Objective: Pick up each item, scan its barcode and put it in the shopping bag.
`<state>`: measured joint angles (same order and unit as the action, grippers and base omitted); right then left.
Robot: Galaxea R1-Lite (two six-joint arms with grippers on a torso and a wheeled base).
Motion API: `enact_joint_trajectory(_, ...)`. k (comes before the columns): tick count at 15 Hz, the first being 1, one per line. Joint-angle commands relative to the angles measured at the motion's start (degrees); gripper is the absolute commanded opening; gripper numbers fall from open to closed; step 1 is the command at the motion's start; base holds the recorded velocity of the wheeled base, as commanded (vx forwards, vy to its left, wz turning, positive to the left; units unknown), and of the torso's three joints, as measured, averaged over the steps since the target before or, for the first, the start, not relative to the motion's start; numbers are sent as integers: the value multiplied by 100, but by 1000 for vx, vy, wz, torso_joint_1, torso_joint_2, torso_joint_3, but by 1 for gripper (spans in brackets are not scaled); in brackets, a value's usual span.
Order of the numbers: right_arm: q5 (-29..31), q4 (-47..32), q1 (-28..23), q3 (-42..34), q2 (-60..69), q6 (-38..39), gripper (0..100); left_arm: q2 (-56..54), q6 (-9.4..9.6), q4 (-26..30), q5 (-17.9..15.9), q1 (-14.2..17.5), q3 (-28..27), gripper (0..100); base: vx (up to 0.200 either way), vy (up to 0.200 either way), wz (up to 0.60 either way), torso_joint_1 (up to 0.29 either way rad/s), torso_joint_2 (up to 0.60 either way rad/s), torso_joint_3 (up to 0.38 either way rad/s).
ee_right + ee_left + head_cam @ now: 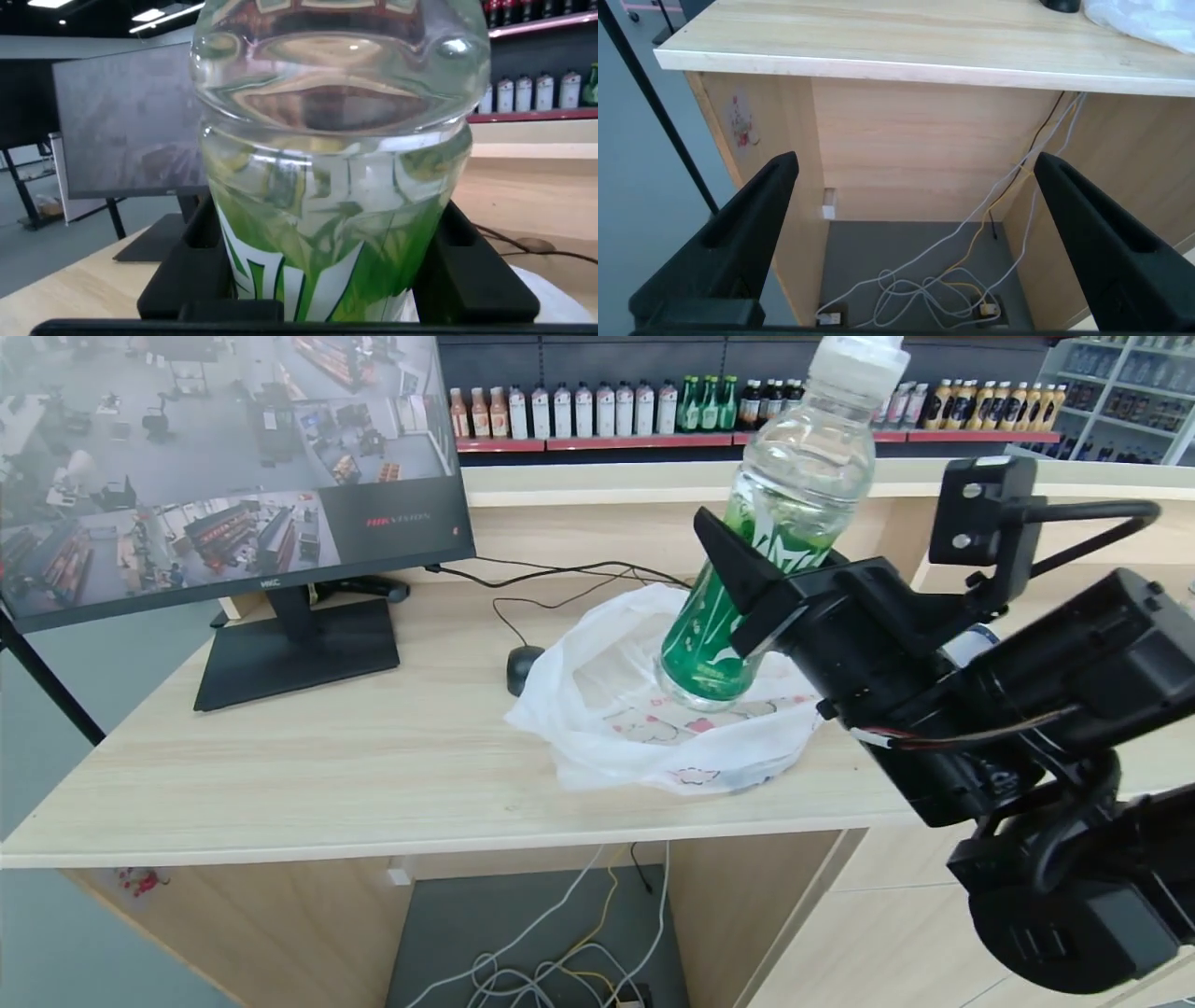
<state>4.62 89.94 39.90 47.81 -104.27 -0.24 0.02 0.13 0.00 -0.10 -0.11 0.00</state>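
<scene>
Wooden counter [373, 775]: monitor [224, 467], mouse [523, 667], shopping bag [653, 728].

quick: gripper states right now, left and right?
Left gripper: open, empty.
Right gripper: closed on the green-label bottle.

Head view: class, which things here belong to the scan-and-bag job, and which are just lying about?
Job: bottle; shopping bag; right gripper, holding the bottle.
Lying about: monitor; mouse; shelved bottles behind the counter.

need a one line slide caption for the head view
Right gripper holds a tilted green-labelled bottle over the white shopping bag on the wooden counter, monitor alongside.
</scene>
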Motion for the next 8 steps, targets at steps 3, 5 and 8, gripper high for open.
enact_joint_trajectory(3, 4, 6, 132, 941, -1184, -274, 0, -2, -13, 0, 1, 11, 0, 100, 0, 0, 0, 0, 0, 0)
enact_joint_trajectory(5, -14, 6, 185, 1222, -1421, -459, 0, -2, -13, 0, 1, 11, 0, 100, 0, 0, 0, 0, 0, 0)
enact_joint_trajectory(8, -31, 6, 158, 1503, -1781, -468, 0, -2, -13, 0, 1, 11, 0, 100, 0, 0, 0, 0, 0, 0)
